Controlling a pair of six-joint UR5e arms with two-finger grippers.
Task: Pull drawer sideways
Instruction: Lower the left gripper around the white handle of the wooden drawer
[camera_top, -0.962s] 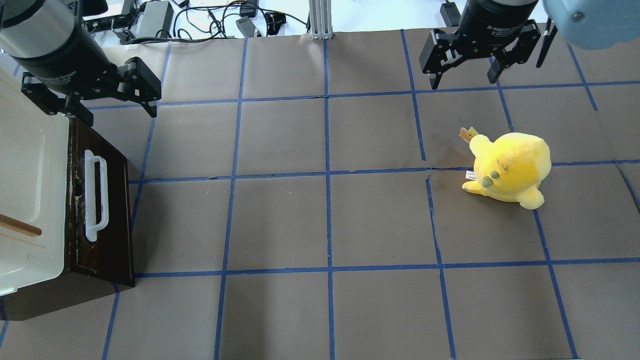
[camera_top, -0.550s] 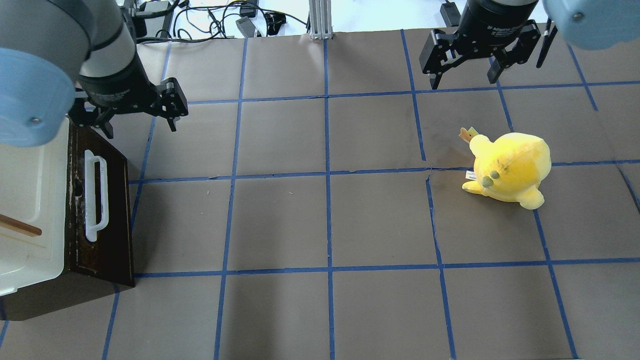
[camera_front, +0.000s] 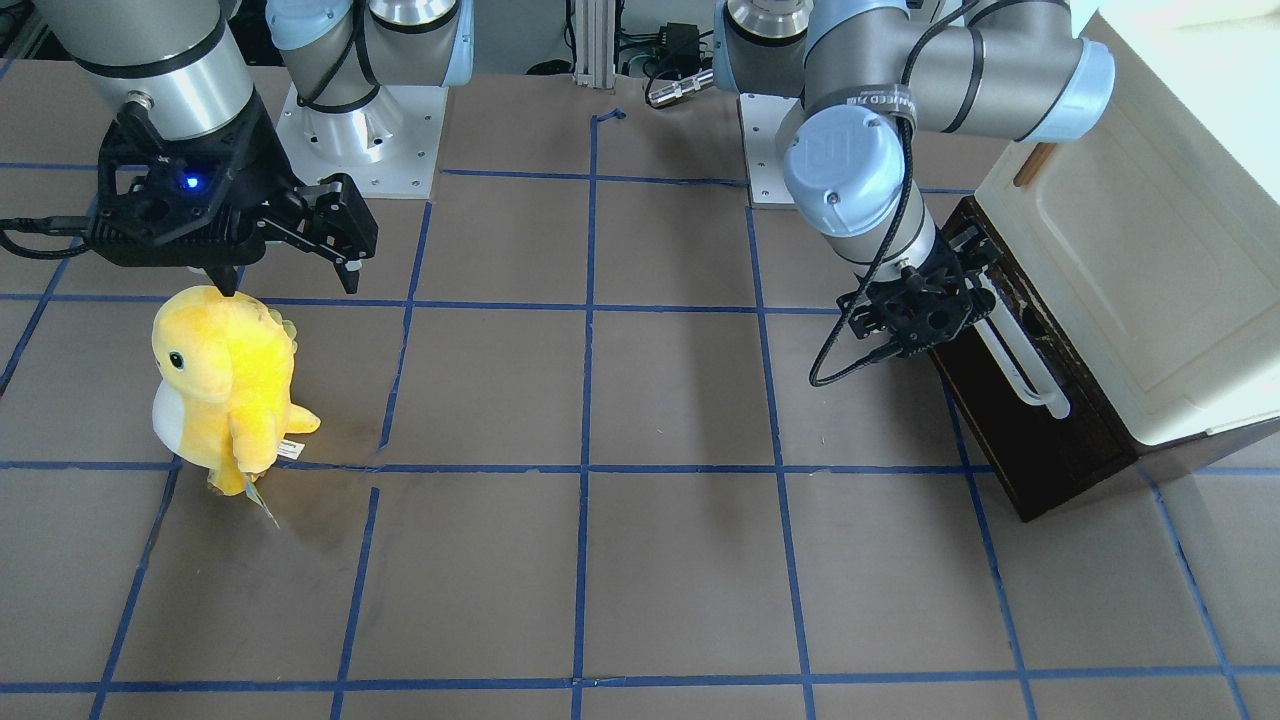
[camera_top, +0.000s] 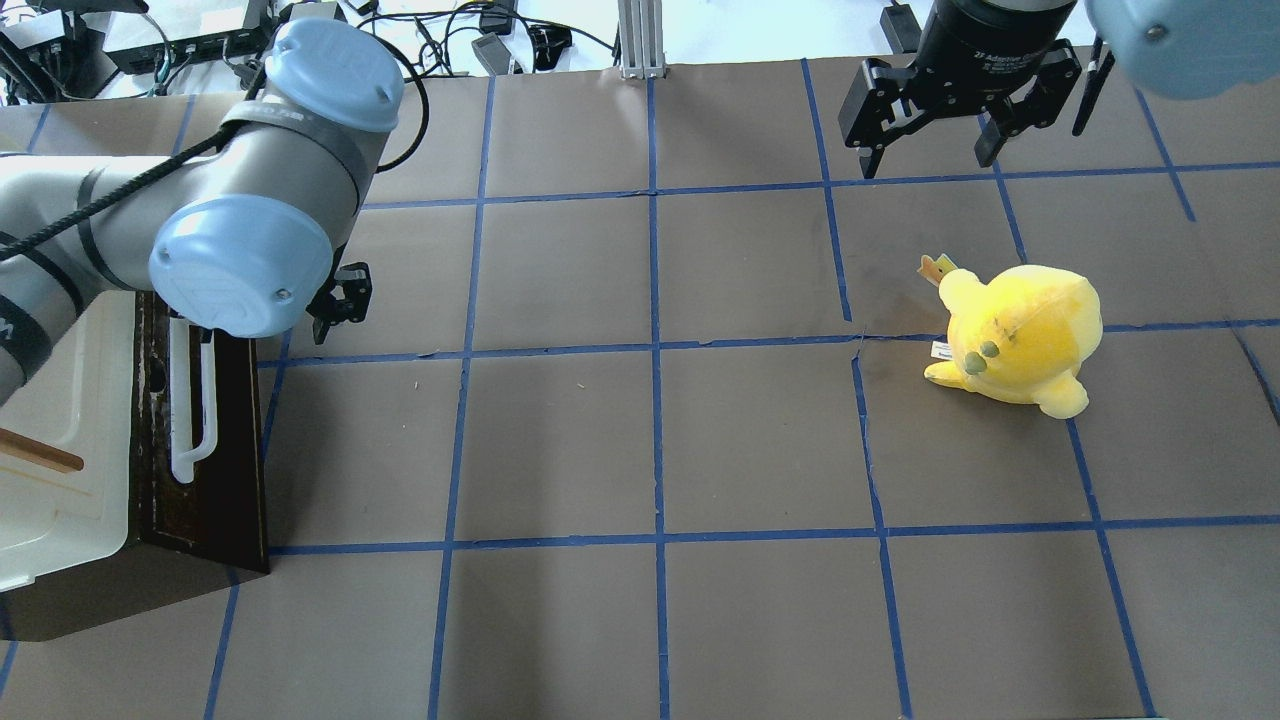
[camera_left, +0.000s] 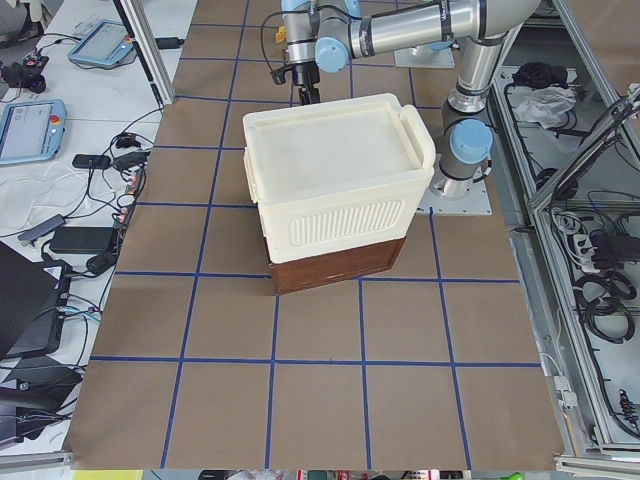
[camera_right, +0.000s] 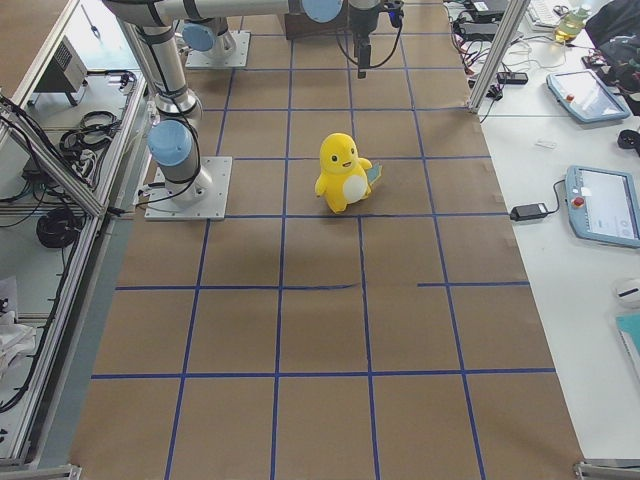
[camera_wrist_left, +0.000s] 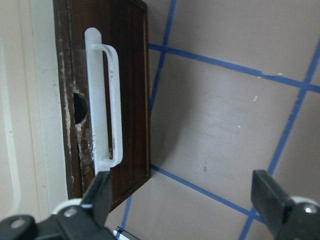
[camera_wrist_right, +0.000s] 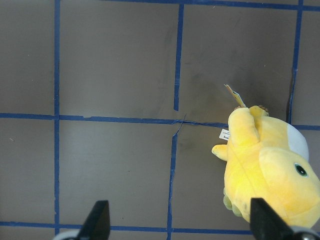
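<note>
The drawer has a dark brown wooden front and a long white bar handle. It sits closed under the cream cabinet at the table's left edge. It also shows in the front-facing view and the left wrist view. My left gripper is open and empty just above the far end of the handle, with one finger close to the handle's end. In the overhead view my own arm hides only its far end. My right gripper is open and empty over the far right of the table.
The cream cabinet with a small brown handle sits on top of the drawer. A yellow plush toy stands on the right side, near my right gripper. The brown table has blue tape lines.
My left arm has swung in toward the drawer, bringing its gripper from the cabinet's far corner to over the far end of the white handle. The right arm has not moved.
</note>
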